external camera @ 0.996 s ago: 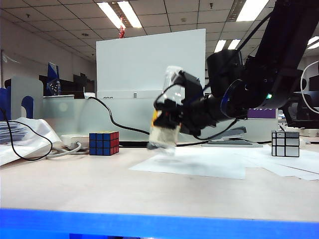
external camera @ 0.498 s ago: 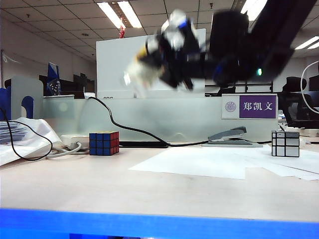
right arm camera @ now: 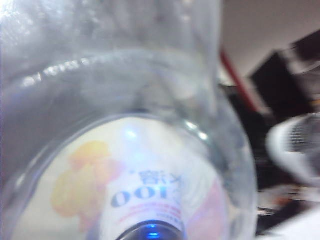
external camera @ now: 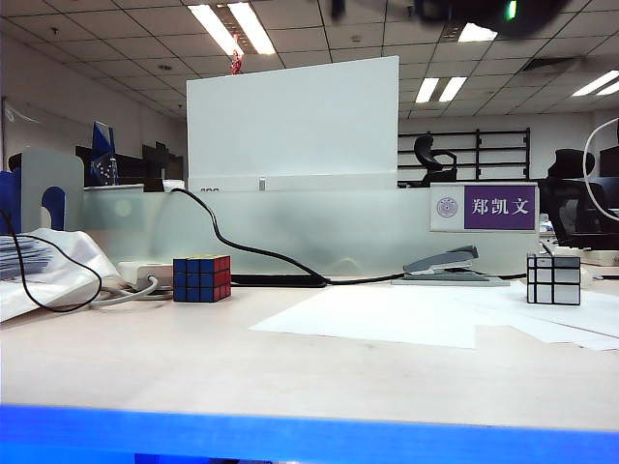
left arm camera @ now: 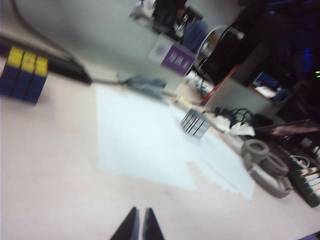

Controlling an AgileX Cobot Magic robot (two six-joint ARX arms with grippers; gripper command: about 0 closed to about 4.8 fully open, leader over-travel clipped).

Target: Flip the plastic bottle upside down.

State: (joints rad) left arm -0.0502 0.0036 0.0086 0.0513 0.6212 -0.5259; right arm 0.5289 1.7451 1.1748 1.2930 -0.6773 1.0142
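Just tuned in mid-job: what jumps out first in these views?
The plastic bottle fills the right wrist view, clear and blurred, label close to the lens, so the right pincer seems to hold it; its jaws are hidden. In the exterior view only a dark sliver of the right arm shows at the top edge, above a colored cube at left and a silver cube at right. The left pincer hangs shut above the table.
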